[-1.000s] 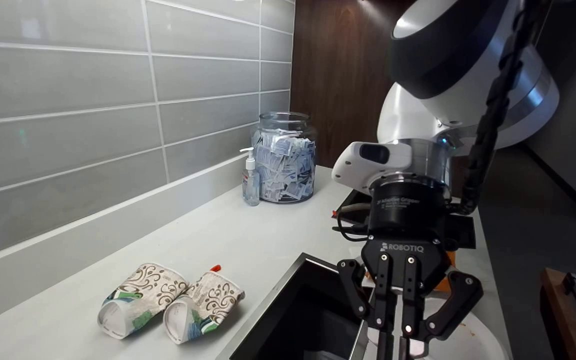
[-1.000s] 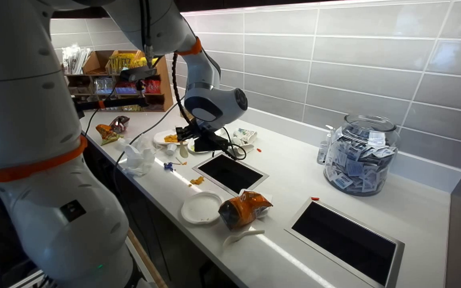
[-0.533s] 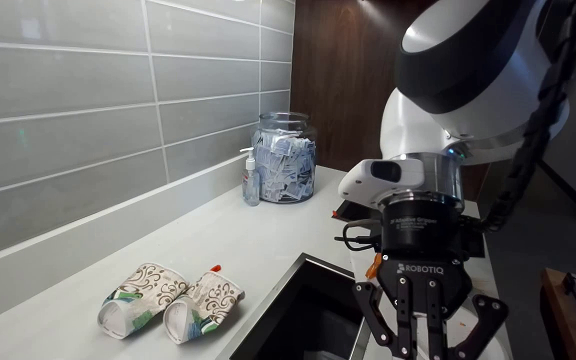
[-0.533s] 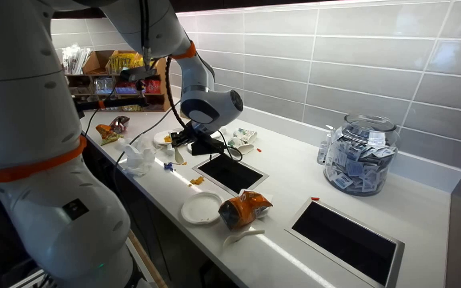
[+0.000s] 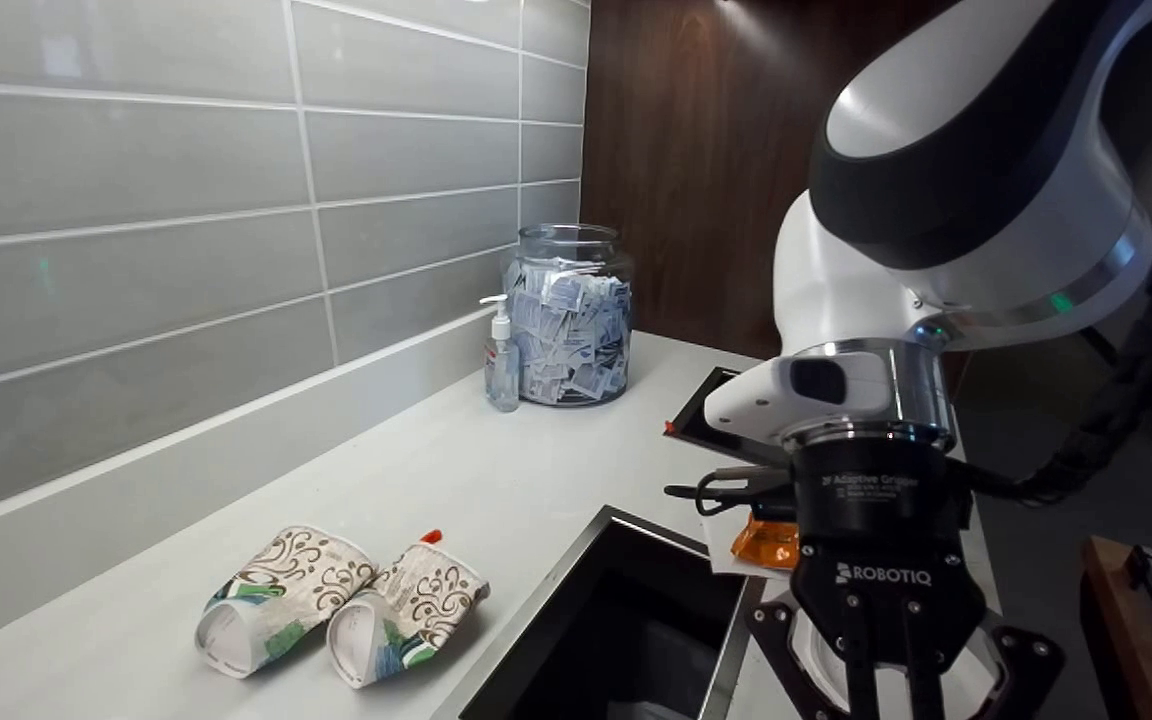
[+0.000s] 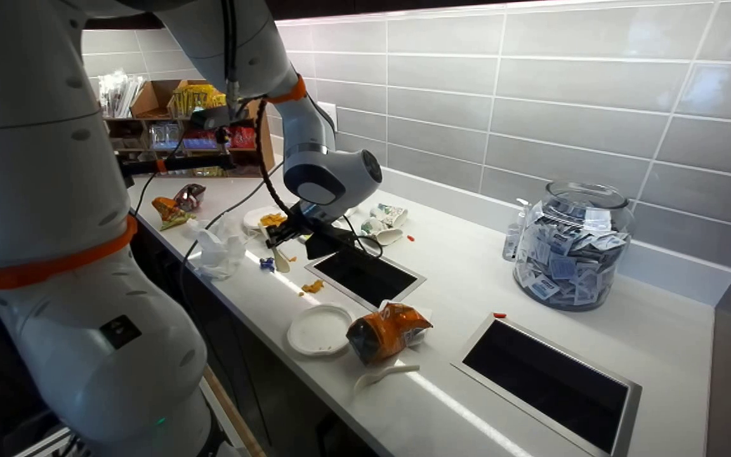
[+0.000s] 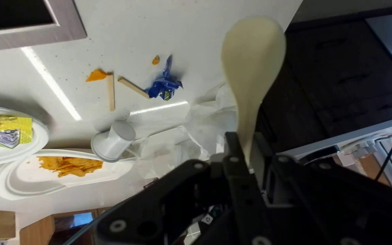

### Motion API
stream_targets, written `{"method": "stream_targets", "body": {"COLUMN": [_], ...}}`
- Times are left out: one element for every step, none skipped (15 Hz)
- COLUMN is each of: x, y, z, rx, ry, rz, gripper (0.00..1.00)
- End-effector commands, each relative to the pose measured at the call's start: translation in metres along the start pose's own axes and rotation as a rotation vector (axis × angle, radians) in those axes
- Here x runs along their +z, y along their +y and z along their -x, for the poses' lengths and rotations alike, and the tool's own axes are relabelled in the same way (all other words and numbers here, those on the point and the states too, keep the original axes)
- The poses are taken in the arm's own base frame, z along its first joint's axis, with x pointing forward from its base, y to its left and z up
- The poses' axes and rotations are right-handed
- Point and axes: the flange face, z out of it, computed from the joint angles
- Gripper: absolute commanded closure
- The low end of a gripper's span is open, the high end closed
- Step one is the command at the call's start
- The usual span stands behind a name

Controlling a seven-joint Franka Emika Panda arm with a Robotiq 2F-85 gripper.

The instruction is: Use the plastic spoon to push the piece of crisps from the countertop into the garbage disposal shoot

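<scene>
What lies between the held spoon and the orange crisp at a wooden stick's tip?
In the wrist view, a blue wrapper, a small crumb and another stick show between the spoon and the crisp.

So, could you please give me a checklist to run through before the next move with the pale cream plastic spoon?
1. Black two-finger gripper shut on the pale cream plastic spoon: ok.
2. Spoon's bowl pointing out ahead of the gripper: ok.
3. Crumbled orange crisps on the smooth white countertop, near the dark rectangular metal-framed opening: ok.
4. Bowl against those crisps: not ok; an exterior view shows them apart.
5. Bowl low enough to push: cannot tell; its height is unclear.
6. Right piece chosen: cannot tell; another orange crisp piece lies by a flat pale wooden stick.
</scene>
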Motion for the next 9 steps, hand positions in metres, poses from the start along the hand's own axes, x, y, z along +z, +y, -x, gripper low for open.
{"method": "stream_targets", "body": {"x": [0.0087,0.0098,0.011,0.0133,0.0158,0.0165,0.0109,0.0124,0.0134], "y": [-0.0057,-0.0061,-0.0063,-0.0061,-0.0058,-0.0049,-0.0028,-0.0028,-0.0027], "z": [0.0071,0.0088,0.0105,0.0124,0.0143,0.0161,0.0093,0.011,0.0121], "rx": [-0.077,-0.089,-0.1,-0.105,-0.107,-0.094,-0.081,-0.08,-0.079], "ry": [-0.023,-0.036,-0.044,-0.048,-0.047,-0.049,-0.03,-0.031,-0.031], "rz": [-0.039,-0.041,-0.044,-0.049,-0.06,-0.057,-0.045,-0.05,-0.053], "gripper": [0.97,0.97,0.97,0.97,0.97,0.97,0.86,0.86,0.86]}}
